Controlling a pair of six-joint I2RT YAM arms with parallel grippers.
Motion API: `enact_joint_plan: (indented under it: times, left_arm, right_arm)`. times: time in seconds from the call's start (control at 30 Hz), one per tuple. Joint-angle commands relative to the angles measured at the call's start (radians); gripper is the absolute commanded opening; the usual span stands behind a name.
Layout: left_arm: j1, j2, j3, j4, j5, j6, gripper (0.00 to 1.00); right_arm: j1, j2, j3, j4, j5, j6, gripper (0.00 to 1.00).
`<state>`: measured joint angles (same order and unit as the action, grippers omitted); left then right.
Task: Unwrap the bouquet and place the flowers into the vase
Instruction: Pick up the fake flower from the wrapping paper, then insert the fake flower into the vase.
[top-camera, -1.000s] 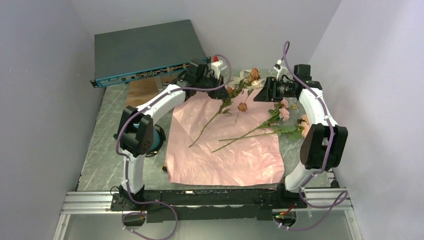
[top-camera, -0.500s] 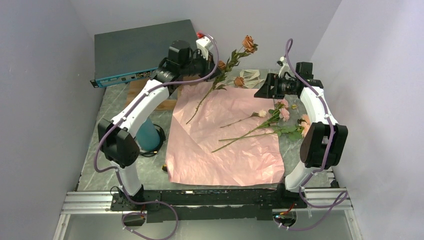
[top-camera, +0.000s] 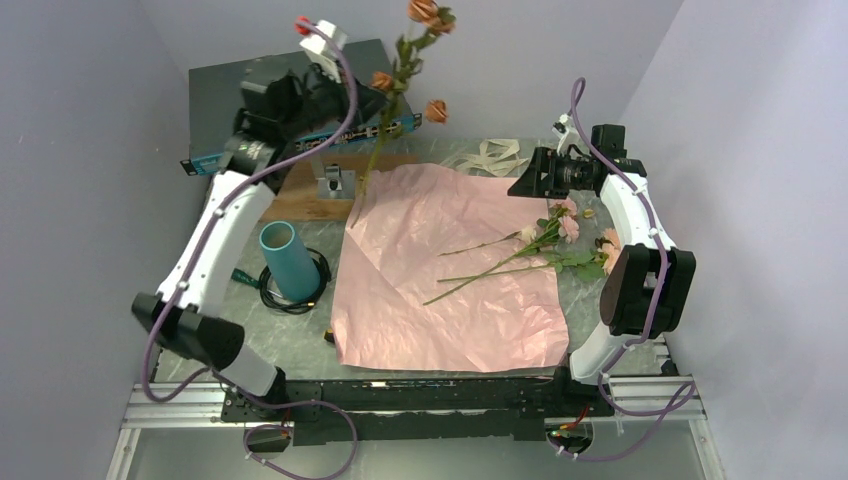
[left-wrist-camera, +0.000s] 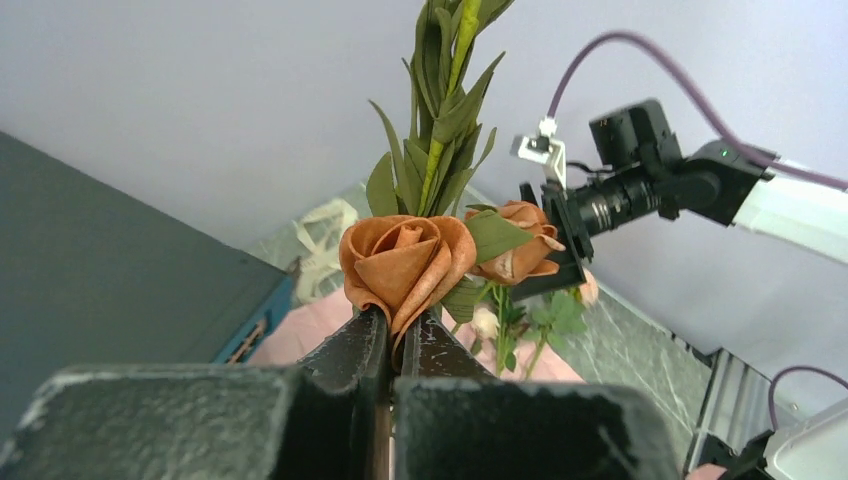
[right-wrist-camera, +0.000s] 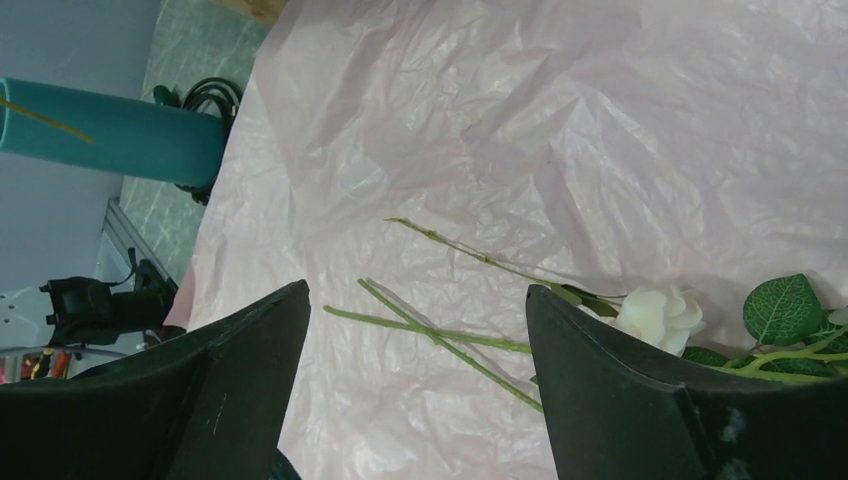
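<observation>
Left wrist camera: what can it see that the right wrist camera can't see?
Only the left wrist camera shows a rust-brown rose pinched in the shut left gripper, with its leafy stem pointing up, and the right arm across the table. Only the right wrist camera shows the teal vase, seen past the open right gripper. Both show the pink paper, a white rose and green stems.

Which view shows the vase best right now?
Top external: the vase stands whole and upright, mouth visible. Right wrist shows only part of it at the frame edge; left wrist shows none.
</observation>
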<state>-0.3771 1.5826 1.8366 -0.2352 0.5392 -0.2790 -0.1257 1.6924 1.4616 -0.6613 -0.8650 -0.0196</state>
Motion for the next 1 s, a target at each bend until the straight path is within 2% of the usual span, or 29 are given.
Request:
enact_joint_plan:
  times: [0.0,0.23,0.57,0.67,0.83,0.97]
  left_arm:
    - [0.044,-0.128,0.025,-0.027,-0.022,-0.004,0.00]
    - [0.138,-0.268,0.010,-0.085,-0.081,0.024,0.00]
    - [0.566,-0.435,-0.113,-0.083,-0.054,-0.138,0.00]
    - [0.657,-0.474,-0.147,-0.067,-0.036,-0.201,0.00]
    - [0.742,-0.507,-0.207,-0.006,-0.001,-0.264,0.00]
    - [0.766,-0.499,-0.230,0.066,0.042,-0.302,0.00]
  right_arm:
    - [-0.003,-0.011,0.039,-0.035,-0.021,-0.029,0.82]
    - [0.000,0.031,0.081,-0.093,-0.039,-0.045,0.82]
    - [0.016,0.060,0.094,-0.094,-0.027,-0.036,0.82]
    - [0.019,0.073,0.102,-0.097,-0.029,-0.036,0.82]
    - [0.028,0.121,0.163,-0.127,-0.032,-0.050,0.82]
    - [0.032,0.144,0.191,-0.157,-0.035,-0.068,0.82]
